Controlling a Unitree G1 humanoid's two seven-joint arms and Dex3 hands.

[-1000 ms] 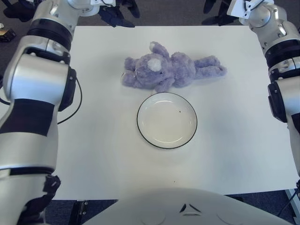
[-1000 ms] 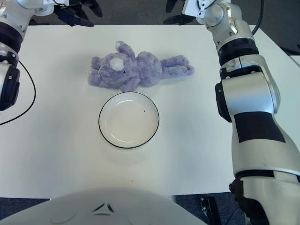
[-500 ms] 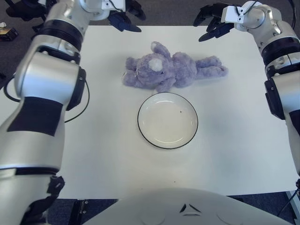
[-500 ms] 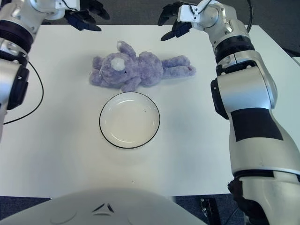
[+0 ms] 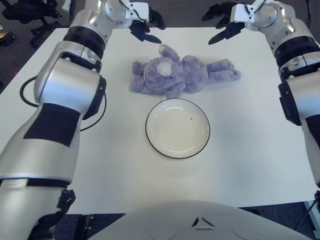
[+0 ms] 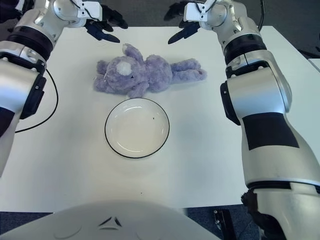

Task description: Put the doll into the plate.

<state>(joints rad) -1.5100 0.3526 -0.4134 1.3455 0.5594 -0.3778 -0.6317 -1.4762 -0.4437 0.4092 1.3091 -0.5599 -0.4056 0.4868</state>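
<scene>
A purple plush doll lies on its side across the far half of the white table, head to the left and legs to the right. Just in front of it sits a white plate with a dark rim, nothing in it. My left hand hovers over the table's far edge, a little beyond and left of the doll's head, dark fingers spread. My right hand hangs beyond the doll's legs, fingers spread too. Neither hand touches the doll.
The white table fills most of the view, its front edge near my body. Dark floor lies beyond the far edge, with a black chair base at the far left. A black cable loops beside my left arm.
Both hands have come inward from beyond the far edge towards the doll; the left hand has moved right and nearer the doll's head. Doll and plate have stayed put.
</scene>
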